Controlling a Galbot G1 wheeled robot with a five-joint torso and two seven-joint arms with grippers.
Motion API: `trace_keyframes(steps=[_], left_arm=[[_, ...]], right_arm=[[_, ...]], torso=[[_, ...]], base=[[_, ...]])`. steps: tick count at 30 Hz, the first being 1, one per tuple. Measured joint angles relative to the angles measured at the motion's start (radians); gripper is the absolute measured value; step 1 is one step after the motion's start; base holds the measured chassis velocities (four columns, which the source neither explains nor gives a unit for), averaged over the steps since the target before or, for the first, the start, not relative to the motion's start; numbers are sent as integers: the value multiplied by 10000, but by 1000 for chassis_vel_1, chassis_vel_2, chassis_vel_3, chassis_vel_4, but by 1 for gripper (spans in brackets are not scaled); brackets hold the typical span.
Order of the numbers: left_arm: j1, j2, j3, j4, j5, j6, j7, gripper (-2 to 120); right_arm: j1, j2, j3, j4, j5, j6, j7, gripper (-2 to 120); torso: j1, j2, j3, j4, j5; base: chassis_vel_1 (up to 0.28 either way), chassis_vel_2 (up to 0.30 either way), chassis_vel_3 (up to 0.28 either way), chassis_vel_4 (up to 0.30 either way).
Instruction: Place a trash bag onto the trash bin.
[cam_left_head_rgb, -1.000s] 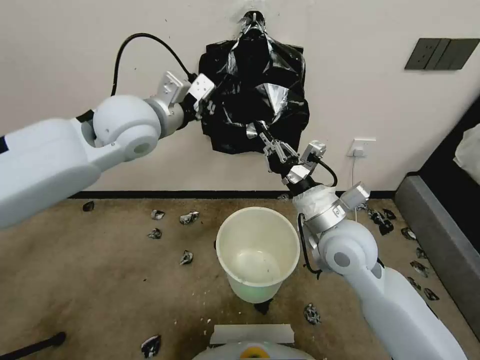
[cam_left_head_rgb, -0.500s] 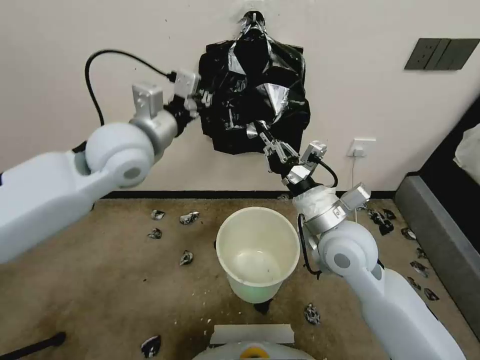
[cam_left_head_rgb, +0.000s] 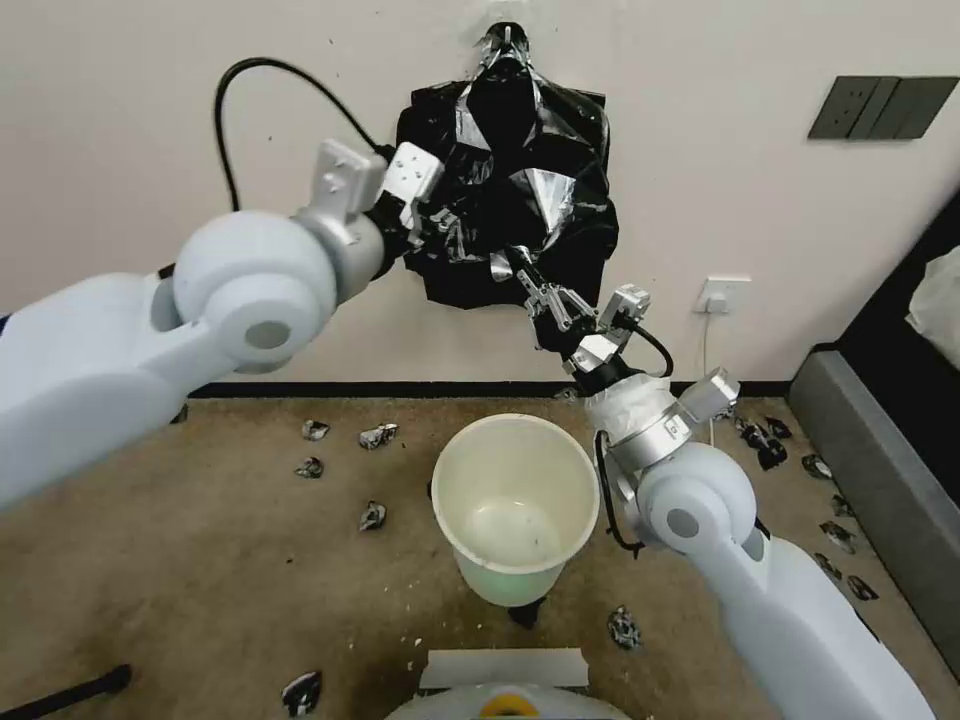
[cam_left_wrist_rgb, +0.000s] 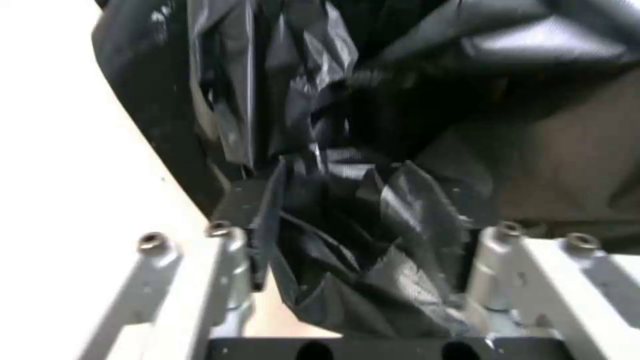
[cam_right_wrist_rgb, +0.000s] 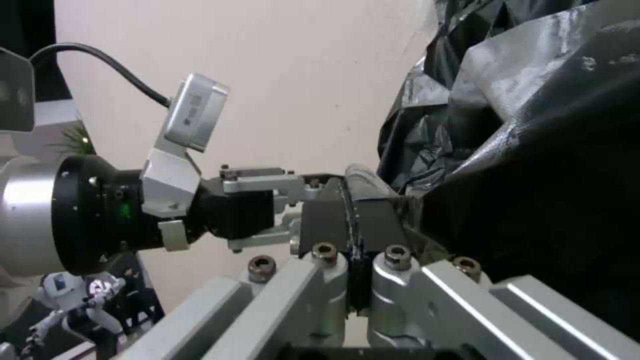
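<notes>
A bundle of black bags (cam_left_head_rgb: 520, 150) hangs from a hook on the wall. My right gripper (cam_left_head_rgb: 520, 268) reaches up to its lower edge and is shut on a thin glossy fold of the trash bag (cam_left_head_rgb: 505, 262). The right wrist view shows the pads (cam_right_wrist_rgb: 373, 220) pressed flat together on that film (cam_right_wrist_rgb: 533, 150). My left gripper (cam_left_head_rgb: 448, 220) is pushed into the bundle's left side. In the left wrist view it (cam_left_wrist_rgb: 363, 215) stands open, with crumpled black film (cam_left_wrist_rgb: 373, 250) bunched between its spread fingers. The cream-white trash bin (cam_left_head_rgb: 515, 495) stands upright on the floor below, unlined.
Small black plastic scraps (cam_left_head_rgb: 378, 435) litter the brown carpet on both sides of the bin. A wall socket (cam_left_head_rgb: 722, 295) with a cord is behind my right arm. A grey furniture edge (cam_left_head_rgb: 880, 480) runs along the right. My own base (cam_left_head_rgb: 505, 680) sits just before the bin.
My left arm has shifted a little sideways, its gripper staying at the bundle's left side and opening. The right gripper has barely shifted, still holding the film.
</notes>
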Motion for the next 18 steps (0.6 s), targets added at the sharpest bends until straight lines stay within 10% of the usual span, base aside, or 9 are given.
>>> trace_keyframes(steps=[11, 18], left_arm=[[-357, -726, 369, 569, -1622, 17, -1332, 91], [-665, -1015, 580, 853, -2620, 105, -1969, 74]], right_arm=[[-1, -19, 52, 21, 17, -7, -7, 0], [24, -58, 93, 52, 71, -7, -9, 0]], torso=[[0, -1, 0, 1, 3], [0, 0, 0, 2, 2]], base=[[0, 0, 0, 0], [0, 0, 0, 0]])
